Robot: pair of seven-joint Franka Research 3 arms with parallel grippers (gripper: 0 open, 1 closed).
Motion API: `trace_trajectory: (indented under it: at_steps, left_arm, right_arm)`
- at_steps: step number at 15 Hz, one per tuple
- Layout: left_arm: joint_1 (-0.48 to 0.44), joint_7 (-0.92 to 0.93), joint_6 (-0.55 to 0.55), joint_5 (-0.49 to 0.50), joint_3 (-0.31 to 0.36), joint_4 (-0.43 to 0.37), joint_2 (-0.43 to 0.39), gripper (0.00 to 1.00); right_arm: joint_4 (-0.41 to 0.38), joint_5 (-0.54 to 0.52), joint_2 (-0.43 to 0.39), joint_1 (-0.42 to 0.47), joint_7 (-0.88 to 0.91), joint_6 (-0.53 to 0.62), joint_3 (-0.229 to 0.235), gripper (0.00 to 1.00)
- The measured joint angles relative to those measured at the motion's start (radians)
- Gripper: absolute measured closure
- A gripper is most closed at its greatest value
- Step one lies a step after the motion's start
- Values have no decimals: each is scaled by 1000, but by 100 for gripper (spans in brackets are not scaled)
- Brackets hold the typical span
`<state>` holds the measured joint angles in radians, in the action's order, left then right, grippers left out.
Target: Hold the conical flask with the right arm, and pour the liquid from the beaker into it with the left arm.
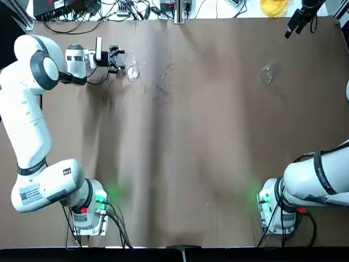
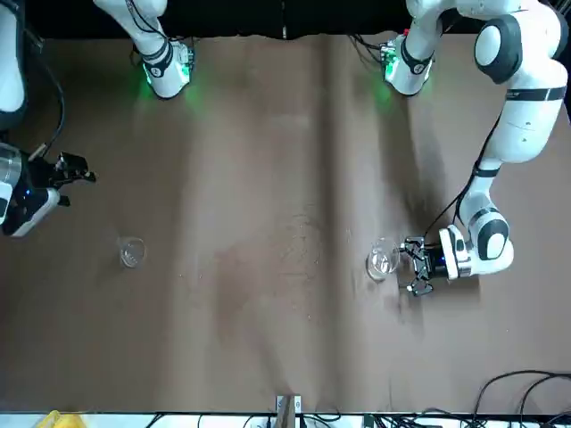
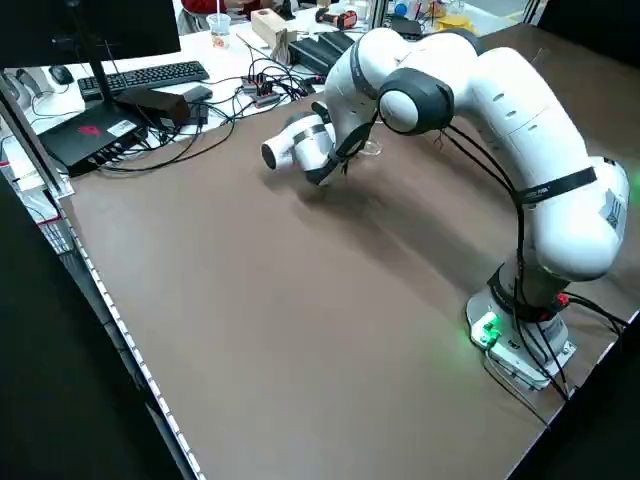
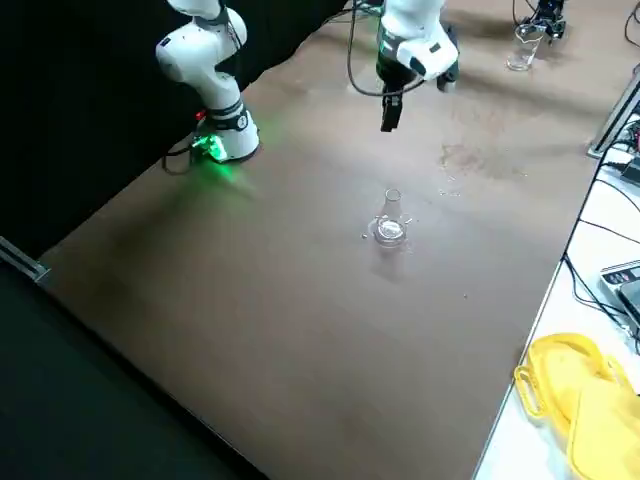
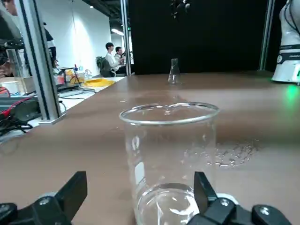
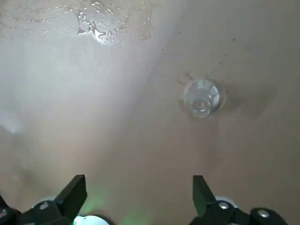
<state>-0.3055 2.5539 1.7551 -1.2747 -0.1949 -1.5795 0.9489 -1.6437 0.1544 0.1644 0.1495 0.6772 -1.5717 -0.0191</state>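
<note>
**L jaws open at beaker; R jaws open, up over worktop; flask on its own**

Near side (robot's end): L arm base [image 1: 90,210] and R arm base [image 1: 272,210] at the worktop [image 1: 180,180] edge, green lights on both.

Farther out, L of ctr: scattered drops [image 1: 161,90] on the worktop, btwn beaker & flask but nearer the beaker. More drops lie around the flask's foot.

About same depth, R side: conical flask [image 4: 391,228], clear glass, upright on worktop, well apart from beaker.

Far L: beaker [image 5: 171,159], clear glass, upright on worktop. L gripper [image 1: 122,60] is low beside it, jaws apart, pointing at it; can't tell if either finger touches glass.

Far R: R gripper [image 6: 139,185] raised over worktop, jaws apart, nothing btwn them, flask below & off to one side.

Past far edge: cables [image 1: 125,11] on a white surface, yellow item [image 4: 575,400] toward R; monitor [image 3: 90,40] & keyboard [image 3: 150,82] toward L. Background: two ppl [image 5: 114,60] seated.
</note>
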Motion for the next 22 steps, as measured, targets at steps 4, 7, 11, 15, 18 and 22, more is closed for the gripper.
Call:
trace_trajectory:
  at_steps: [4,7,11,15,18,22]
  left_arm:
    - [17,0,-3,0,0,0,16,0]
    - [16,0,-3,0,6,-9,32,0]
    - [5,2,-11,10,12,-26,37,0]
    - [14,3,-19,2,4,-43,37,0]
    - [35,3,-14,-37,3,-49,37,0]
    - [54,5,3,-77,2,-49,37,0]
  right_arm:
    - [0,51,43,49,186,-68,2,0]
    - [0,115,78,95,313,-80,3,0]
    - [0,225,148,170,543,-94,4,0]
    - [-1,344,223,257,813,-82,4,0]
    - [-1,456,277,305,990,-15,4,0]
    - [-1,546,386,360,1294,37,4,0]
